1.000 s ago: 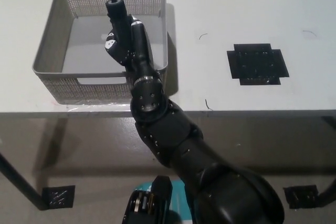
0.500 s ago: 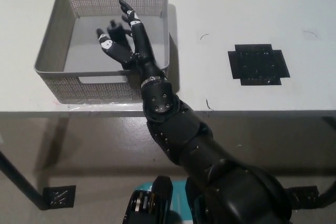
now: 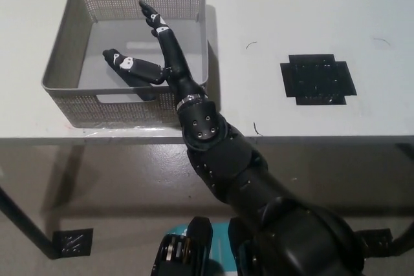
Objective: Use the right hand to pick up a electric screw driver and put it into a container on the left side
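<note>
Right hand (image 3: 155,56) is over the grey mesh basket (image 3: 65,72), fingers spread wide, holding nothing. The dark electric screwdriver is partly visible in the basket, just below the thumb near the front wall. Judged: drop likely done, only arm retreat left. Black marker patch (image 3: 317,79) sits well right. Left hand not in view.

Right hand (image 3: 157,63) — fingers splayed, seemingly empty.
</note>
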`<state>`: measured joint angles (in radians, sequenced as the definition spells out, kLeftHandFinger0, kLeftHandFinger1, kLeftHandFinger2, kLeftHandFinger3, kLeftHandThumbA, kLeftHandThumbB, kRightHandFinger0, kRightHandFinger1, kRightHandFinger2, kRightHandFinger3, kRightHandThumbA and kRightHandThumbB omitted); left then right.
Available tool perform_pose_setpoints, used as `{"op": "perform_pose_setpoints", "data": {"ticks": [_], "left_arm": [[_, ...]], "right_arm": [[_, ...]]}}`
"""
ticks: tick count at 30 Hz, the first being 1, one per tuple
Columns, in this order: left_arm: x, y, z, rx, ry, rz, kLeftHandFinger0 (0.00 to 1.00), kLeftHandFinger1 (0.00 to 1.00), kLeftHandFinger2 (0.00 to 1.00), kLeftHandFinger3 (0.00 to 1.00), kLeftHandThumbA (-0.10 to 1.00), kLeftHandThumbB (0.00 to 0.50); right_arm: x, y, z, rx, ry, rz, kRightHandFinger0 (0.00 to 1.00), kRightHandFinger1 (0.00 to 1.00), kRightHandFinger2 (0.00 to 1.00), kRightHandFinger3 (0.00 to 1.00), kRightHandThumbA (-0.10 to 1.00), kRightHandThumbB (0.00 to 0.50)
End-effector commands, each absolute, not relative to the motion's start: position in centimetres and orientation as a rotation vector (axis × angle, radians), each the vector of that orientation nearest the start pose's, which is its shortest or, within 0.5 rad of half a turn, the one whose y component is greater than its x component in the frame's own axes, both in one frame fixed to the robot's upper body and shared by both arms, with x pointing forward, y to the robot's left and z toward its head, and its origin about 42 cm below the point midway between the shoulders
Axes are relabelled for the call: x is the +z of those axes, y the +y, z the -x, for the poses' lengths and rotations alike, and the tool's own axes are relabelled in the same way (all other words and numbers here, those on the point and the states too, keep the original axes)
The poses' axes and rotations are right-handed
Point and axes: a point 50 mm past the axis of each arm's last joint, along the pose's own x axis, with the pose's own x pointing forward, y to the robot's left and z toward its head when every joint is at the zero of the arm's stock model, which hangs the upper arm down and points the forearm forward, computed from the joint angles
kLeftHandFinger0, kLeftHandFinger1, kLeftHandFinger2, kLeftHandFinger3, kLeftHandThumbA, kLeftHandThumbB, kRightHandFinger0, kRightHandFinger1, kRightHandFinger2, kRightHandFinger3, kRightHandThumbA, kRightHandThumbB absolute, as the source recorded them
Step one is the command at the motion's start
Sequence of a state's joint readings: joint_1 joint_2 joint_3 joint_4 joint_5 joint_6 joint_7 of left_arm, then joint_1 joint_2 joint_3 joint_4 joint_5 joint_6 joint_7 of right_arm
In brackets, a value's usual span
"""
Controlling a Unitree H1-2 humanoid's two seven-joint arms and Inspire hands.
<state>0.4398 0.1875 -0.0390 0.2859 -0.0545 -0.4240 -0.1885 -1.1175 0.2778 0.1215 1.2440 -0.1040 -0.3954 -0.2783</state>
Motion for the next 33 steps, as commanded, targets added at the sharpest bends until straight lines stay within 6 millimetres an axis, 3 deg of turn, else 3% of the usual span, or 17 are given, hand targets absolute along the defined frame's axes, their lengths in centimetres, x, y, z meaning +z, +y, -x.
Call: {"op": "perform_pose_setpoints", "data": {"ticks": [1, 3, 6, 8, 13, 18, 21, 24, 28, 33], "left_arm": [[-2.3, 29.3, -6.9, -0.159, 0.291, -0.112, 1.0, 1.0, 1.0, 1.0, 0.9, 0.274], [-2.4, 29.2, -6.8, -0.159, 0.292, -0.106, 1.0, 1.0, 1.0, 1.0, 0.89, 0.263], [-2.1, 29.7, -6.9, -0.158, 0.287, -0.127, 1.0, 1.0, 1.0, 1.0, 0.9, 0.246], [-2.0, 29.6, -6.9, -0.151, 0.283, -0.124, 1.0, 1.0, 1.0, 1.0, 0.9, 0.242], [-2.1, 29.6, -6.6, -0.138, 0.295, -0.124, 1.0, 1.0, 1.0, 1.0, 0.91, 0.24], [-2.3, 29.7, -6.5, -0.129, 0.299, -0.121, 1.0, 1.0, 1.0, 1.0, 0.92, 0.254], [-2.2, 29.8, -6.7, -0.124, 0.292, -0.127, 1.0, 1.0, 1.0, 1.0, 0.92, 0.25], [-2.3, 30.0, -6.8, -0.116, 0.296, -0.119, 1.0, 1.0, 1.0, 1.0, 0.91, 0.253], [-2.3, 30.2, -7.7, -0.109, 0.283, -0.12, 1.0, 1.0, 1.0, 1.0, 0.92, 0.266], [-2.2, 29.9, -8.2, -0.091, 0.278, -0.117, 1.0, 1.0, 1.0, 1.0, 0.92, 0.277]], "right_arm": [[26.0, 2.6, -50.7, 0.302, -0.351, 0.143, 1.0, 1.0, 1.0, 1.0, 1.0, 0.436], [27.0, 1.6, -50.6, 0.296, -0.394, 0.143, 1.0, 1.0, 1.0, 1.0, 1.0, 0.435], [30.0, -1.6, -49.8, 0.278, -0.502, 0.129, 1.0, 1.0, 1.0, 1.0, 1.0, 0.477], [31.5, -3.6, -49.1, 0.256, -0.561, 0.11, 1.0, 1.0, 1.0, 1.0, 1.0, 0.465], [35.5, -9.6, -46.1, 0.21, -0.684, 0.035, 1.0, 1.0, 1.0, 1.0, 1.0, 0.476], [36.5, -14.3, -42.2, 0.177, -0.791, -0.032, 1.0, 1.0, 1.0, 1.0, 1.0, 0.477], [35.4, -16.8, -39.1, 0.148, -0.842, -0.012, 1.0, 1.0, 1.0, 1.0, 1.0, 0.447], [32.8, -18.3, -35.6, 0.127, -0.857, 0.018, 1.0, 1.0, 1.0, 1.0, 1.0, 0.399], [29.1, -19.7, -32.1, 0.066, -0.832, 0.081, 1.0, 1.0, 1.0, 1.0, 1.0, 0.424], [22.7, -20.6, -27.7, 0.058, -0.676, 0.031, 1.0, 1.0, 1.0, 1.0, 1.0, 0.452]]}}
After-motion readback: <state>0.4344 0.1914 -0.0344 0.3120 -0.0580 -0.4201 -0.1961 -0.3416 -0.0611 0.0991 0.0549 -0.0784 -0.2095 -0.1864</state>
